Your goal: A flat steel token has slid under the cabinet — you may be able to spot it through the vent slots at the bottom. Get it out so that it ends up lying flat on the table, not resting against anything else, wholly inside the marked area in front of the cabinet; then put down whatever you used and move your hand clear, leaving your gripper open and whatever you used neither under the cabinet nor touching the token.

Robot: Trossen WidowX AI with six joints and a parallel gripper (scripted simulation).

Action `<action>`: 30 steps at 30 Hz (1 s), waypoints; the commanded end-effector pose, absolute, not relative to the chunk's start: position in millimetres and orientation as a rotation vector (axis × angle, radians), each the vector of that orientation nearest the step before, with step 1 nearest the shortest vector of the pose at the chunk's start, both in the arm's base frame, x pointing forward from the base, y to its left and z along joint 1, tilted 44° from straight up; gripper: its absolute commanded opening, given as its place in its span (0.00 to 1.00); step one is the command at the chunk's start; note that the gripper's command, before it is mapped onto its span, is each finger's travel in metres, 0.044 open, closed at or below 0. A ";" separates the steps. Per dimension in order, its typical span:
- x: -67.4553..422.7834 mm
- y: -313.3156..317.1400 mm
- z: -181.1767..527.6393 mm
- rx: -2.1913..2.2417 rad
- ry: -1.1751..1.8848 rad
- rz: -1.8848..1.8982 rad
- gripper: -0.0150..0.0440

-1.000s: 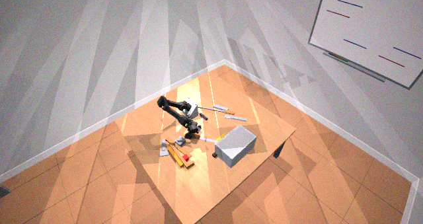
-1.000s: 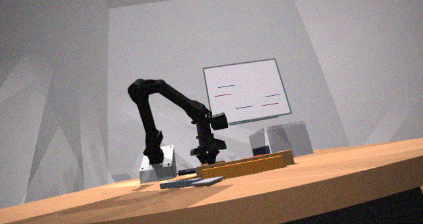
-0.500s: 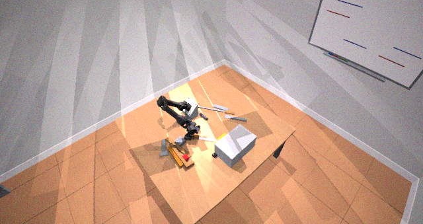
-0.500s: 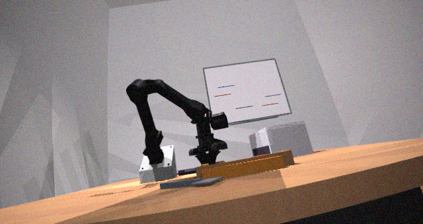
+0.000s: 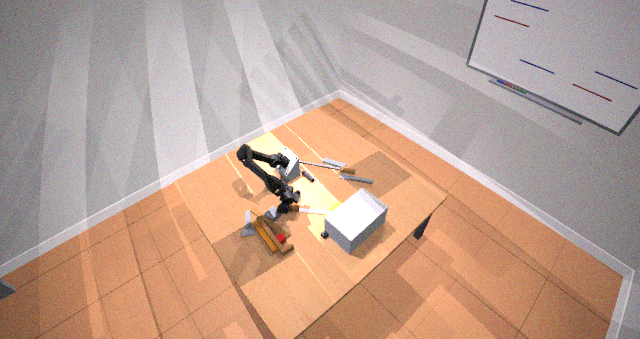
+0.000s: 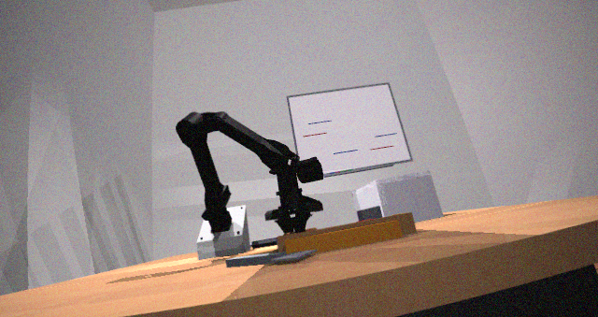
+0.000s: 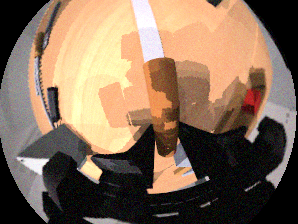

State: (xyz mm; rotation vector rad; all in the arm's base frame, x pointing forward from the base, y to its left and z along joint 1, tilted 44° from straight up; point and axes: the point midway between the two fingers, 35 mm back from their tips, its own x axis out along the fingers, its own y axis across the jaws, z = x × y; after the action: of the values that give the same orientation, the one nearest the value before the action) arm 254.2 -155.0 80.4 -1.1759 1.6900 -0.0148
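My gripper [image 5: 289, 206] [image 6: 291, 225] [image 7: 162, 124] is low over the table and shut on the brown wooden handle [image 7: 162, 90] of a flat tool. The tool's pale blade [image 5: 314, 210] [image 7: 148, 26] points toward the white cabinet [image 5: 350, 221] [image 6: 402, 195]. A yellow marking [image 5: 333, 206] of the marked area shows just beyond the blade tip, in front of the cabinet. The steel token is not visible in any view.
A stack of wooden bars [image 5: 272, 234] [image 6: 343, 235] with a red block [image 5: 281, 238] [image 7: 250, 100] lies beside the gripper. A grey scraper [image 5: 247, 226] [image 6: 266, 259] lies to their left. Several other tools [image 5: 356, 179] lie behind, near the arm's base [image 5: 289, 165] [image 6: 224, 235].
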 end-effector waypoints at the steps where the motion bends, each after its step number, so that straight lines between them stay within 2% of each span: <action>1: 255.5 -160.2 89.1 -1.184 1.684 -0.025 0.25; 30: 257.0 -189.8 119.0 -1.198 1.687 -0.014 0.25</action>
State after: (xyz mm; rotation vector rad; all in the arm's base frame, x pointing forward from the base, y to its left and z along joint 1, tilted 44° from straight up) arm 254.2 -182.7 108.7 -1.2000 1.6992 0.0185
